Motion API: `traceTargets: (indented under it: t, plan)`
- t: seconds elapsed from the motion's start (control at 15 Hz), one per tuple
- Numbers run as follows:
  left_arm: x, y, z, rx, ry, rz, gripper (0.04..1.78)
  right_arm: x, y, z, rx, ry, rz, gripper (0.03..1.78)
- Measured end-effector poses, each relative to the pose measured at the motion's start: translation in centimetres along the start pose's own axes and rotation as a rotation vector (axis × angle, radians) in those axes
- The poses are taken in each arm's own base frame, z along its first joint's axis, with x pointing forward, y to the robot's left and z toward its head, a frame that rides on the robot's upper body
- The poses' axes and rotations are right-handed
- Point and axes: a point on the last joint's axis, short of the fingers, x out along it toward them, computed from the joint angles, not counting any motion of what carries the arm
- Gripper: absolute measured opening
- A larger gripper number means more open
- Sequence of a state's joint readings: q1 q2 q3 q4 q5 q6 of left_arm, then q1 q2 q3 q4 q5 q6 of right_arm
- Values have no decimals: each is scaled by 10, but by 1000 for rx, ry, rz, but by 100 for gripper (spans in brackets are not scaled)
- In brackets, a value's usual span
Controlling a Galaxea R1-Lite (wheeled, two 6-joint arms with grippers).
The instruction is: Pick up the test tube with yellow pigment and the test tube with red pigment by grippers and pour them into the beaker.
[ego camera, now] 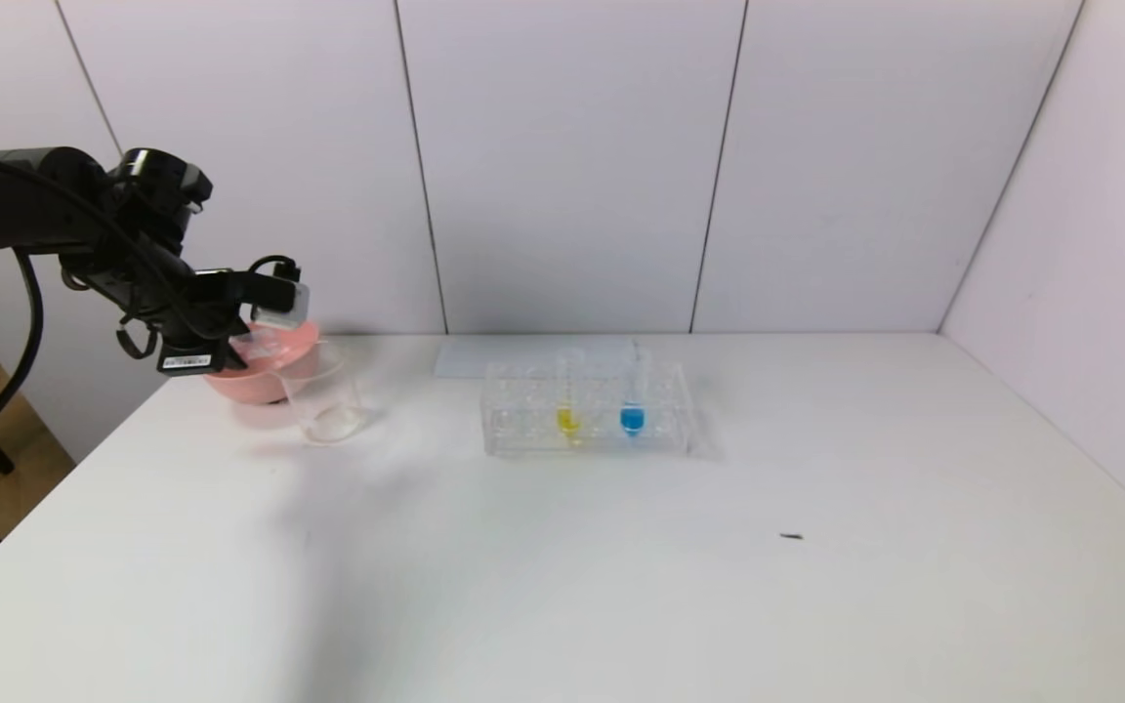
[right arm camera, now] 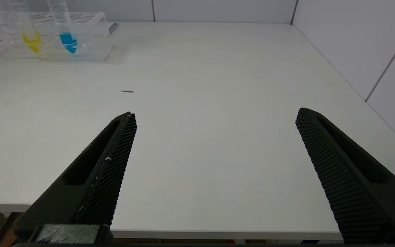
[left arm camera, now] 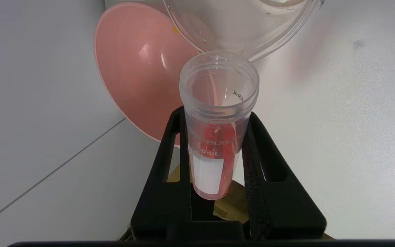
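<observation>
My left gripper (left arm camera: pixel 216 115) is shut on the test tube with red pigment (left arm camera: pixel 214 157). The tube is tilted, its open mouth close to the rim of the clear beaker (left arm camera: pixel 245 31). Red liquid still sits low in the tube, between the jaws. In the head view the left gripper (ego camera: pixel 242 322) hovers above the beaker (ego camera: pixel 328 402) at the table's far left. The test tube with yellow pigment (ego camera: pixel 569 418) stands in the clear rack (ego camera: pixel 523 430); it also shows in the right wrist view (right arm camera: pixel 31 39). My right gripper (right arm camera: pixel 216 113) is open and empty over the table's near edge.
A pink bowl (ego camera: pixel 270 381) stands right behind the beaker, also seen in the left wrist view (left arm camera: pixel 139 79). A blue-liquid tube (ego camera: pixel 632 418) stands in the rack beside the yellow one. A small dark speck (ego camera: pixel 791 536) lies on the white table. Walls close in behind and on the right.
</observation>
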State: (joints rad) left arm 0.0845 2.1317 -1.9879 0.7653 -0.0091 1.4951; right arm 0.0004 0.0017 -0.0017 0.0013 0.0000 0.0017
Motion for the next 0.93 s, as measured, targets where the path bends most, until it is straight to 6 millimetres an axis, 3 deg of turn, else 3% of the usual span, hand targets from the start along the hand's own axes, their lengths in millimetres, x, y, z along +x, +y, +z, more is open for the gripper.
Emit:
traceTargets:
  t: [0.93]
  plan:
    - [3, 1, 14, 77, 61, 25, 45, 0, 0, 0, 0, 0, 0, 170]
